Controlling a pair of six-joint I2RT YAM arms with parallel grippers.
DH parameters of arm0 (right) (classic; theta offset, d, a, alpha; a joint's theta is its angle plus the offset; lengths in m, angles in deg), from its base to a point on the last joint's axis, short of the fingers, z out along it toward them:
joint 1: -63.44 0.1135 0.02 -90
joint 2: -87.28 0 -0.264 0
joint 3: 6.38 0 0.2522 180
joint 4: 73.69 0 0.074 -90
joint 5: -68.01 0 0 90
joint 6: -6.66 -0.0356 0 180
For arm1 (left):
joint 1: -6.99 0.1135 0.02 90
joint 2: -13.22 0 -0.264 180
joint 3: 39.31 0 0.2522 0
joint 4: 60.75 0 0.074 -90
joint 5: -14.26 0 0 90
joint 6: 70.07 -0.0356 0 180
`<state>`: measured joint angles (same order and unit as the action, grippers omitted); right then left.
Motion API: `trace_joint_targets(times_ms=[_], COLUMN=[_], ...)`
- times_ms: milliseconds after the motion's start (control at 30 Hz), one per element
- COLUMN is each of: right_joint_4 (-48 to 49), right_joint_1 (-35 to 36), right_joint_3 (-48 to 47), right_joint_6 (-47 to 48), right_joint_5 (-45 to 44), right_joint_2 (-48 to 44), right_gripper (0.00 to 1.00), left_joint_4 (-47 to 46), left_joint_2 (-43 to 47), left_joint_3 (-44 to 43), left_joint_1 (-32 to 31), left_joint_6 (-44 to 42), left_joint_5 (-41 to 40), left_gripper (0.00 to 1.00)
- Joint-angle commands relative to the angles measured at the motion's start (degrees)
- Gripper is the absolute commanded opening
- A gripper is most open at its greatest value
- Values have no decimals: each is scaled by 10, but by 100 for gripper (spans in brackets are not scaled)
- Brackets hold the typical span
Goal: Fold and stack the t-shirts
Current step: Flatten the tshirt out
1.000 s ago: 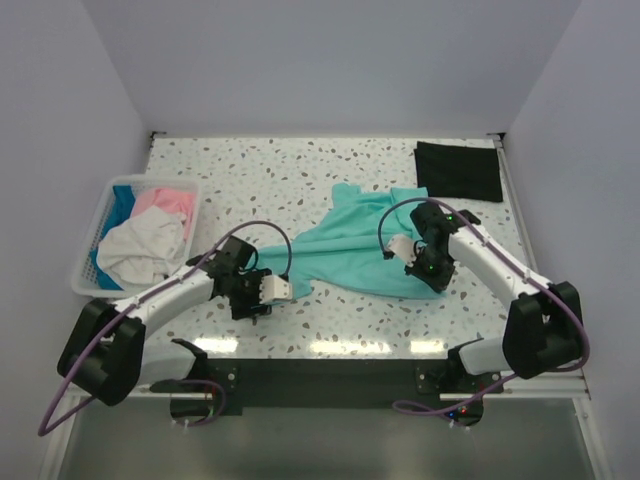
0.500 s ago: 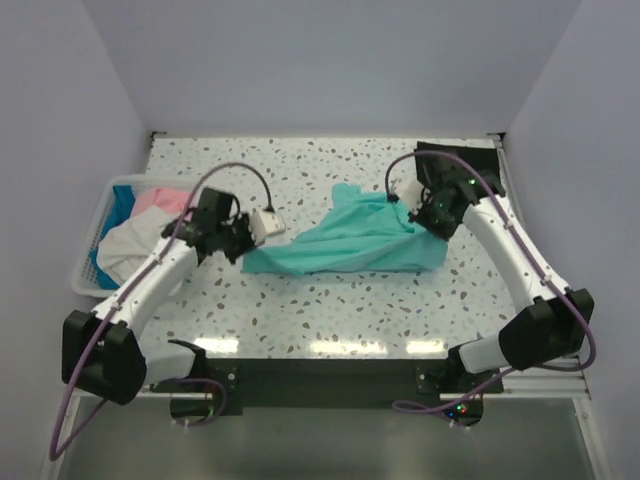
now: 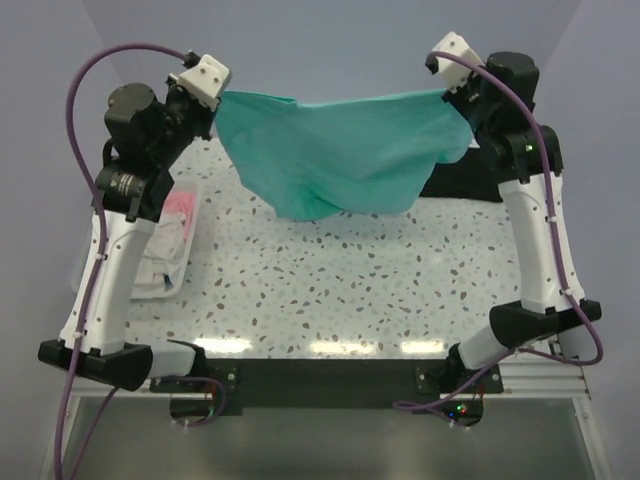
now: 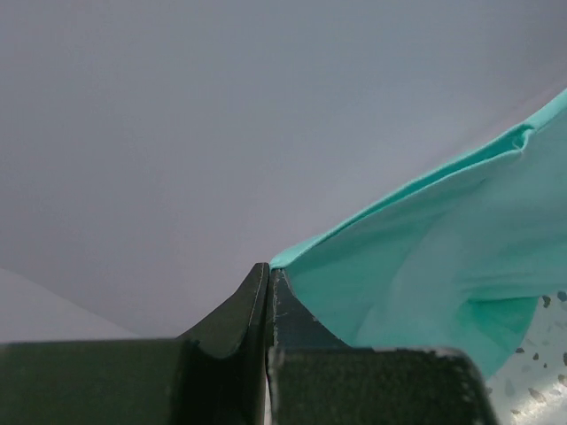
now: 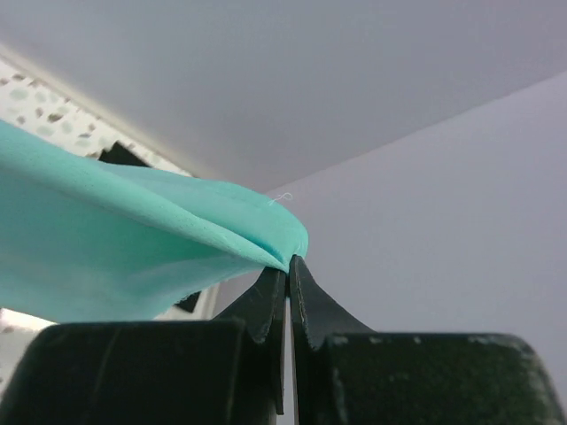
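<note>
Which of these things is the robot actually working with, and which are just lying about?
Part of the job:
teal shirt, hanging in the air between the left end effector and right end effector

Just lying about:
black shirt
pink shirt
white shirt
basket
table

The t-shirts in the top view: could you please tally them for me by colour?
teal-green t-shirt: 1
black t-shirt: 1
pink t-shirt: 1
white t-shirt: 1
Total: 4 showing; the left arm may hide more.
</note>
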<state>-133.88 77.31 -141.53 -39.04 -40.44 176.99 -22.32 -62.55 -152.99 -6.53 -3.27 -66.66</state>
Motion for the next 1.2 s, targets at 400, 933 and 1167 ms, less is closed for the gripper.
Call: trace_joint_targets(times_ms=[400, 933, 1167], right_joint_4=[103, -136, -133], right_joint_1=[-1, -1, -1], right_joint_3=[66, 61, 211], right_joint_6=[85, 177, 170], right_joint_5=[2, 127, 133], right_joint_2=[-183, -374, -362], right_gripper=[0, 0, 0], left_joint_4=[-38, 225, 226], left_joint_2=[170, 272, 274], left_joint_3=[11, -146, 44], left_joint_1=[2, 13, 12], left_joint_6=[-4, -85, -136], left_joint_5=[-62, -27, -23], left_gripper=[0, 0, 0])
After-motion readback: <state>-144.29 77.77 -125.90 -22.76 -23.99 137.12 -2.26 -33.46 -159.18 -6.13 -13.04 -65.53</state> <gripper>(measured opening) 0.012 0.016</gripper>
